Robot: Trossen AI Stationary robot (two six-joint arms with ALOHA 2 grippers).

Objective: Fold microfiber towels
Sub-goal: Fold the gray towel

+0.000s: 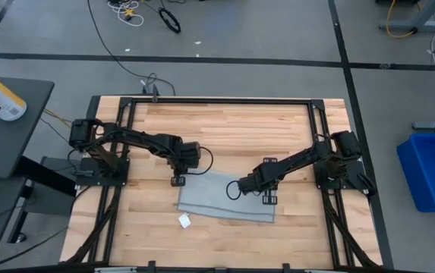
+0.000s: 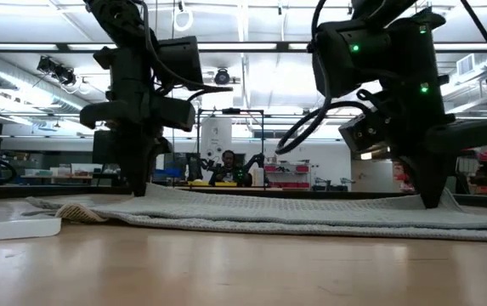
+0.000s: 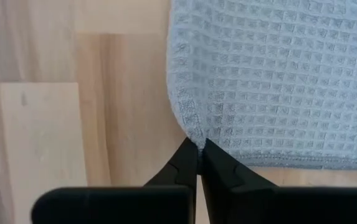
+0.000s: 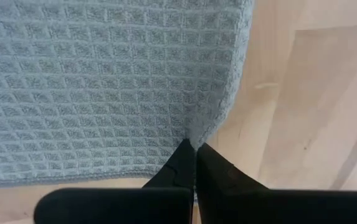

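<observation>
Towel (image 1: pixel 225 199) lies flat on the table (image 1: pixel 232 125), in the lower middle of the high view, and we read it as a rectangle whose long axis runs left to right, tipped slightly so that its right end sits lower in the frame than its left. A small white tag (image 1: pixel 184 221) lies on the wood just off its lower left corner. Our left gripper (image 1: pixel 178 180) stands at the towel's upper left corner, and in the left wrist view its fingers (image 3: pixel 184 163) are pressed together with the rounded corner of the waffle-textured cloth pinched between their tips. Our right gripper (image 1: pixel 269 199) stands at the towel's right edge, near the far right corner, and the right wrist view shows its fingers (image 4: pixel 181 163) likewise closed on a corner of the cloth. In the low view both grippers come straight down to the table, the left gripper at left of frame and the right gripper at right, with the towel stretched low and flat between them and the white tag lying on the wood at lower left. Beyond the table, in the middle of that view, a person (image 2: pixel 226 167) sits far back in the room.
</observation>
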